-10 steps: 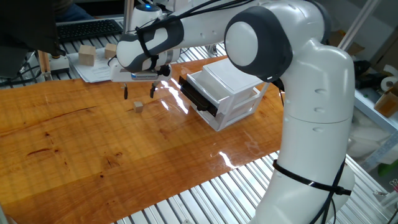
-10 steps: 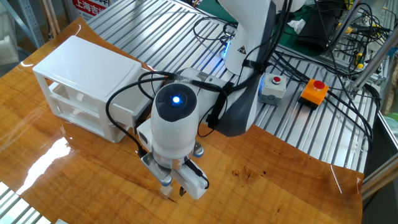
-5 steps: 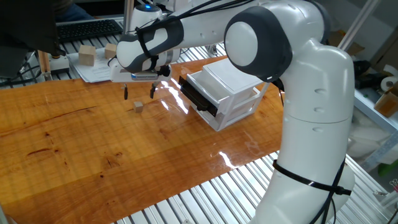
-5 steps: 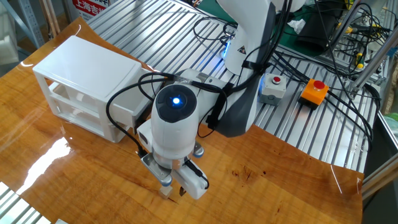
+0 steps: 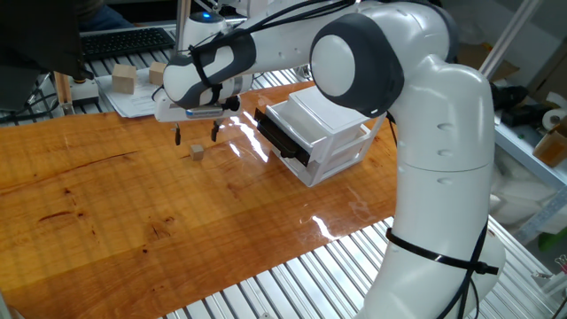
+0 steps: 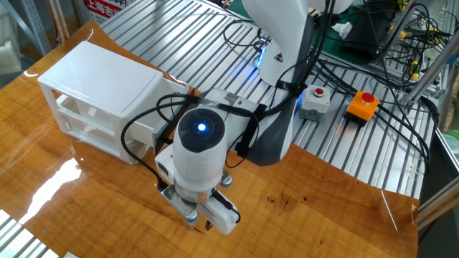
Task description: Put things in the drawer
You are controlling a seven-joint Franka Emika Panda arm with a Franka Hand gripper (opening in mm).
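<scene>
My pincer [image 5: 196,136] hangs spread wide and empty just above the tiny cube [image 5: 197,152], which sits on the wooden table [image 5: 106,204] well to the left of the cabinet [image 5: 321,133]. I judge I am at the reach-and-grasp step: next I must drop straight down so my fingers straddle the cube, then pinch it. To the right, the black-fronted drawer [image 5: 282,142] looks pulled out, ready to receive it.

In the upper left of the frame the gripper [image 5: 196,135] hangs above the wooden table [image 5: 133,213], its two dark fingers spread apart — the tiny cube [image 5: 197,152] sits on the table just below them, untouched. Right of centre stands the white cabinet [image 5: 323,133], its black-fronted drawer [image 5: 282,140] pulled out (toward the left). Two larger blocks [image 5: 124,80] rest at the upper left edge.
</scene>
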